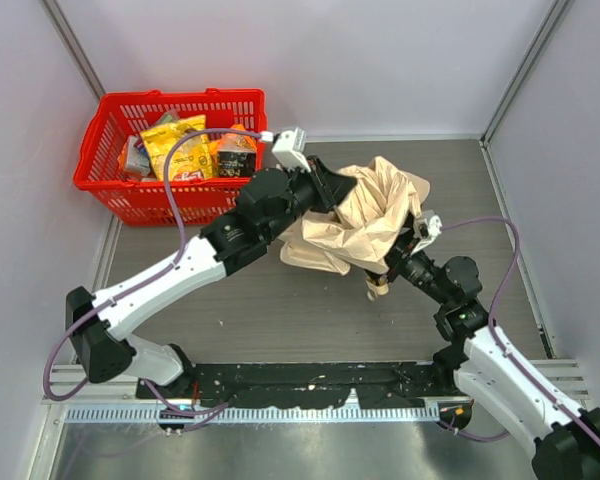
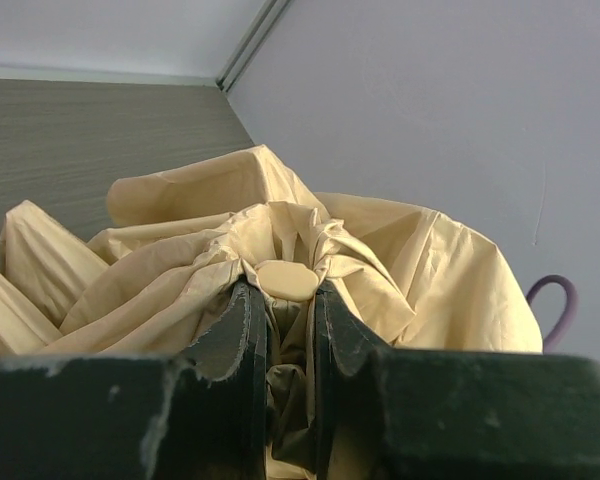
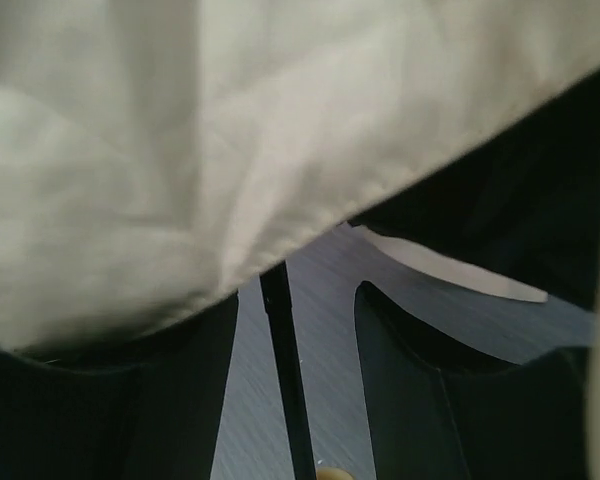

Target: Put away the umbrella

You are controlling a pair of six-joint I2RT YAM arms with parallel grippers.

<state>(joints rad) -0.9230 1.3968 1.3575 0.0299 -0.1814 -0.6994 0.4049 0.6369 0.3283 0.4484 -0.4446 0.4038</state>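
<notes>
Top view: a beige umbrella hangs crumpled and half open above the grey table, right of centre. The left gripper reaches into the canopy's left edge. The right gripper comes in from the lower right, just beside the umbrella's pale knob handle. A red basket holding snack packets sits at the back left, apart from the umbrella.

Left wrist view: the left gripper is clamped narrowly on the gathered tip of the umbrella, with its round pale cap sitting just above the two dark fingers. Folds of fabric spread out behind. A purple cable shows at the right.

Right wrist view: pale umbrella fabric fills the top. The right gripper has its fingers spread apart, with the thin black shaft running between them, touching neither.
</notes>
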